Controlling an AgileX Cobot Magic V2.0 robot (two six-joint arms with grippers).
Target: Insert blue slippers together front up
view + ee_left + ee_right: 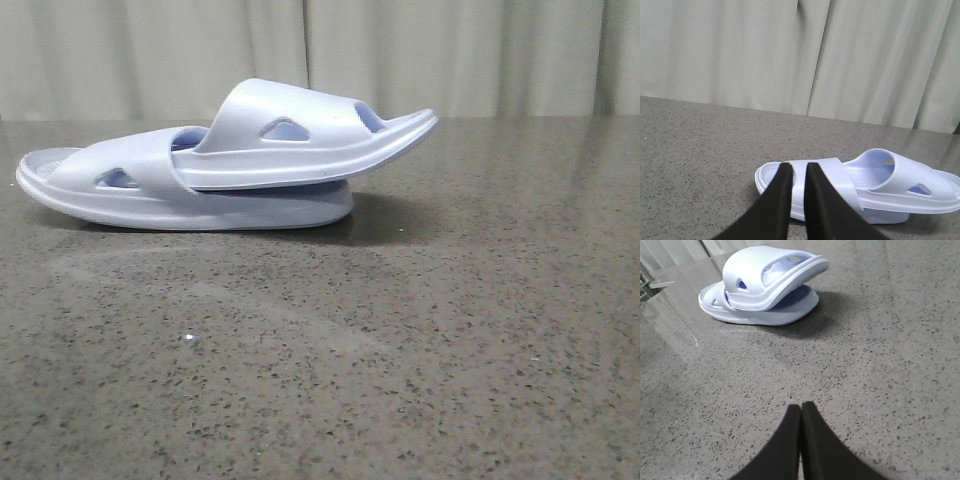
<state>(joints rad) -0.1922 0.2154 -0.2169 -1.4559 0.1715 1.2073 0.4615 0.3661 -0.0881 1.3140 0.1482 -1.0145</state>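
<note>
The two pale blue slippers lie together at the back left of the table. The lower slipper point(230, 208) sits flat. The upper slipper point(300, 130) is pushed under the lower one's strap, and its free end sticks out to the right, raised. No gripper shows in the front view. In the left wrist view my left gripper point(799, 167) hangs empty just short of the lower slipper point(840, 175), with a narrow gap between its fingers; the upper slipper point(910, 185) is beyond. My right gripper point(801, 407) is shut and empty over bare table, well short of the slippers point(765, 285).
The dark speckled stone table point(400, 350) stretches in front of and to the right of the slippers. A pale pleated curtain point(450, 50) hangs along the far edge of the table.
</note>
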